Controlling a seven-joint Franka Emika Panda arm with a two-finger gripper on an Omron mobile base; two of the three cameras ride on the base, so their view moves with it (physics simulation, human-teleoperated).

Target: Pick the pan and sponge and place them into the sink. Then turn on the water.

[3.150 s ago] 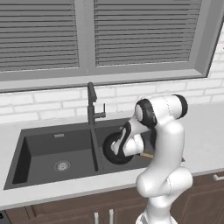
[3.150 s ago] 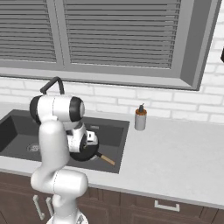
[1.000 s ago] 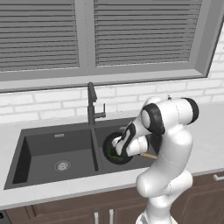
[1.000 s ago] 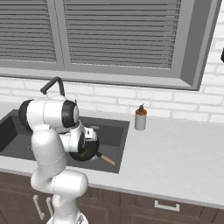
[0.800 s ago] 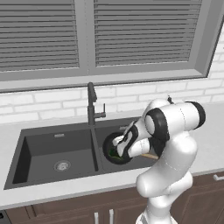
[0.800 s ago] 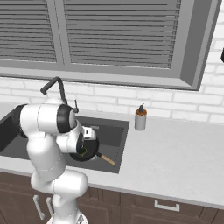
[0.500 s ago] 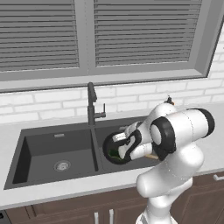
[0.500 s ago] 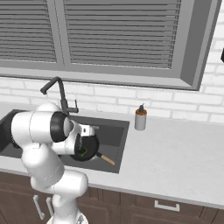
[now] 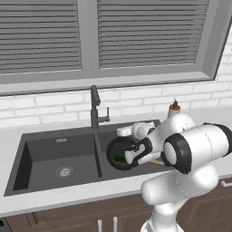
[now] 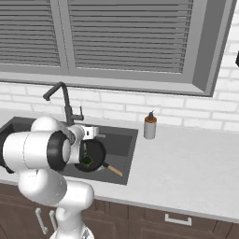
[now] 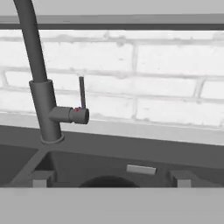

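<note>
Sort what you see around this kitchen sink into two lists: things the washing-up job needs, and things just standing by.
Job: pan, sponge inside it, sink, faucet with its lever, gripper.

Standing by: soap bottle, window blinds, counter.

Left base view is looking forward and down from behind the arm's left at the sink (image 9: 27, 156), window wall behind it. Right base view is looking at the same sink (image 10: 128, 151) from behind the arm's right, also taking in the counter (image 10: 186, 163) right of it. Hand view is sitting close and low over the sink, facing the faucet (image 11: 41, 94) and brick wall (image 11: 153, 83).
</note>
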